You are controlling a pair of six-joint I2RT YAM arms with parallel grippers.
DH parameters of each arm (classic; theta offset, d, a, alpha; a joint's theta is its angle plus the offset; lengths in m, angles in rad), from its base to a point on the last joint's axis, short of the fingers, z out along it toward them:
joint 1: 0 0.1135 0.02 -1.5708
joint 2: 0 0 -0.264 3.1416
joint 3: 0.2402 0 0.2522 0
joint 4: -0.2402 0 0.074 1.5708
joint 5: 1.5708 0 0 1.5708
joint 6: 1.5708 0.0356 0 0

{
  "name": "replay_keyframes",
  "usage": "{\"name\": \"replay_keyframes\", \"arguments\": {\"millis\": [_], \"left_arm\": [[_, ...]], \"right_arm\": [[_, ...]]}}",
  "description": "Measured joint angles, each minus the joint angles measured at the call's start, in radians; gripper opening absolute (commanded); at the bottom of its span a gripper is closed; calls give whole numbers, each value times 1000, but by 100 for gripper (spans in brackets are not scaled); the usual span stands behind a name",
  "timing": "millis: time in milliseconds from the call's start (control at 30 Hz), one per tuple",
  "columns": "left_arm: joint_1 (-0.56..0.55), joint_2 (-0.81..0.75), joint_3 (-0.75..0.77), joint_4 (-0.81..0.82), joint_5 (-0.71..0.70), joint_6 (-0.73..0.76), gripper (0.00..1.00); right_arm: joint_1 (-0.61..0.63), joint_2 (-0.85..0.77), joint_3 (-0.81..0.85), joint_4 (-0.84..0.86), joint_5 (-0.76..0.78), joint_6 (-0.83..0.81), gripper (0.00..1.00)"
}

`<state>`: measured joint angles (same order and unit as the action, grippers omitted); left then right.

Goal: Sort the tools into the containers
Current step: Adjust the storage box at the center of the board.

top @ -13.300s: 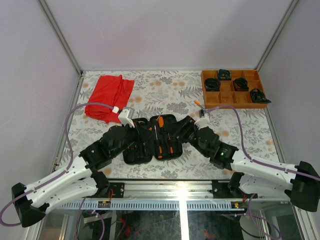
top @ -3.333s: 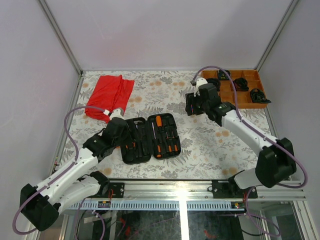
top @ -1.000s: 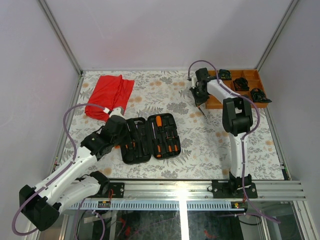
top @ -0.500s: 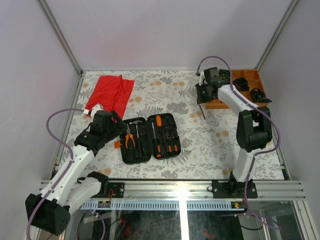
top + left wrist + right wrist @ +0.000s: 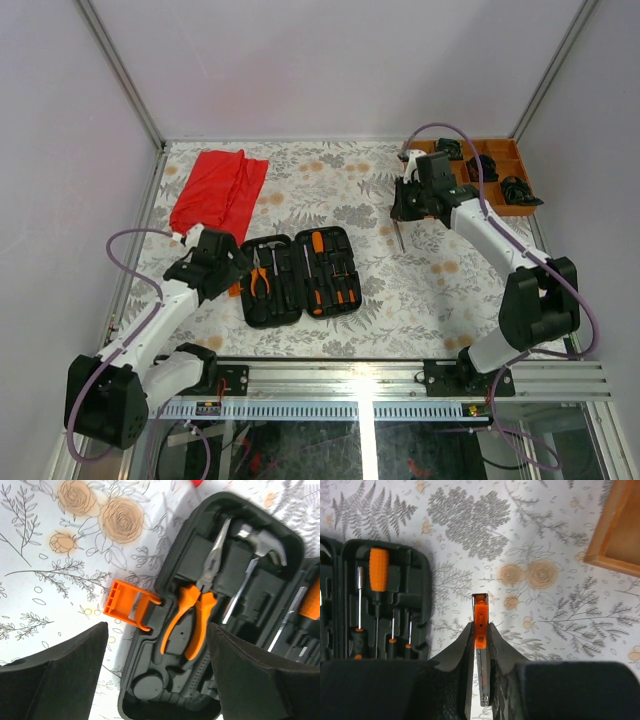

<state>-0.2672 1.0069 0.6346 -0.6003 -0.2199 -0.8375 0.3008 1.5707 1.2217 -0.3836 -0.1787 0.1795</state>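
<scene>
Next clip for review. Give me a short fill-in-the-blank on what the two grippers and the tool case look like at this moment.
1. The right gripper is shut on a thin tool whose handle is ____.
2. Inside the case, the pliers lie right beside the ____.
3. The left gripper hovers over the case's edge, its jaws ____ and holding nothing.

Missing words: orange; hammer; open.
</scene>
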Motion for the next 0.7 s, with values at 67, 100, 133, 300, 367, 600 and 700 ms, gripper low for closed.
{"name": "replay_keyframes", "arguments": {"millis": [67, 100, 133, 300, 367, 600, 700], "left_arm": [[0, 14, -29, 14, 9, 1, 77], [0, 19, -45, 24, 18, 2, 77], [0, 24, -57, 31, 26, 3, 76], [0, 81, -104, 101, 105, 24, 70], [0, 108, -113, 141, 149, 31, 67], [-2, 98, -165, 246, 254, 40, 61], [-37, 77, -187, 274, 269, 26, 61]], "right_arm": [[24, -15, -16, 4, 0, 6, 0], [35, -23, -24, 5, -1, 9, 0], [48, -30, -34, 6, -2, 13, 0], [91, -69, -81, 26, -17, 39, 0], [104, -84, -95, 32, -23, 52, 0], [145, -122, -122, 57, -24, 84, 0], [151, -133, -134, 61, -24, 92, 0]]}}
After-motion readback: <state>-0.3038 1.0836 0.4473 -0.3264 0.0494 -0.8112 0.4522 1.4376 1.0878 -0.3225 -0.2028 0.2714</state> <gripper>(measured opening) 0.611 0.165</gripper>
